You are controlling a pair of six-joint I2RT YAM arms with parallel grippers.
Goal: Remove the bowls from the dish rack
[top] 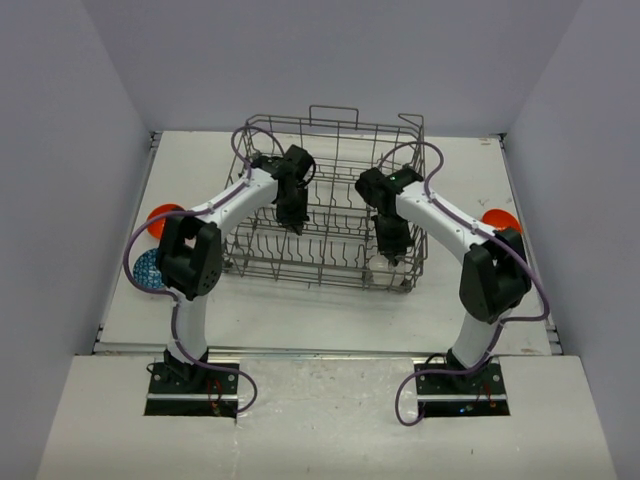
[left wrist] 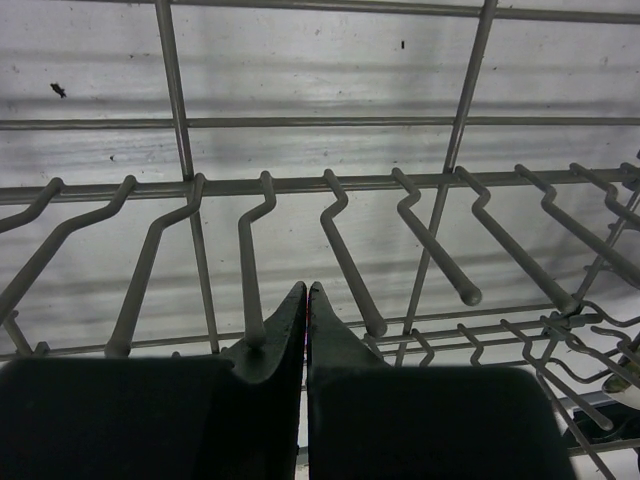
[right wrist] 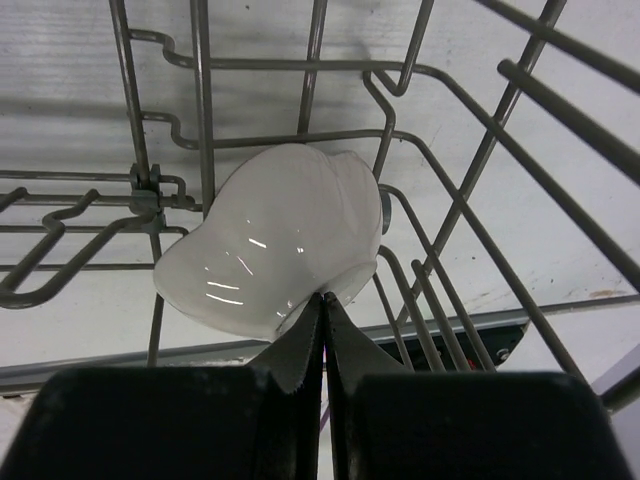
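The grey wire dish rack (top: 335,125) stands mid-table, and both arms reach down into it. My left gripper (top: 297,225) is shut and empty among bare tines (left wrist: 350,262); its tips (left wrist: 306,287) meet above the rack floor. My right gripper (top: 393,255) is shut near the rack's front right corner. In the right wrist view its tips (right wrist: 325,297) sit right at the lower rim of a plain white bowl (right wrist: 275,240) that leans tilted against the rack wires (right wrist: 205,100). No rim shows between the tips. An orange bowl (top: 160,218) and a blue-teal speckled bowl (top: 148,268) lie left of the rack, another orange bowl (top: 498,220) right of it.
The rack's loop handle (top: 334,110) rises at its far side. The left arm's elbow (top: 190,258) hangs over the bowls on the left, the right arm's elbow (top: 493,280) beside the right orange bowl. Grey walls close in the table on three sides.
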